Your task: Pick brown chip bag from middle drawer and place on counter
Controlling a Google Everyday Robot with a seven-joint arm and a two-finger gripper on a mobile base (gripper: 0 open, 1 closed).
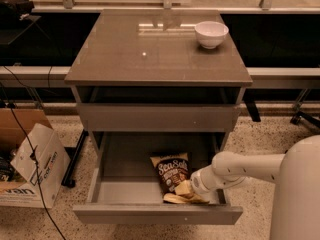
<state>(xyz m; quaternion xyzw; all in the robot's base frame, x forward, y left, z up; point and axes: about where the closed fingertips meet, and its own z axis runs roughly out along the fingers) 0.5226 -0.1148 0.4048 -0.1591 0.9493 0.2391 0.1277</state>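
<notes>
The gripper (194,188) sits low in the middle drawer (155,214), against the near end of the brown chip bag (172,171), which stretches away behind it. Its grip I cannot tell. It wants a firm pinch, then a lift that clears the drawer front (157,116) above on the way to the counter (140,54).

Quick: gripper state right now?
Gripper: down in the middle drawer, at the near end of the brown chip bag; whether it grips the bag cannot be told.

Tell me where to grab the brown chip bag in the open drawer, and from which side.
Probably grip the brown chip bag at its near pale end, from above-right: it lies flat in the middle drawer, and the gripper sits at that end.
</notes>
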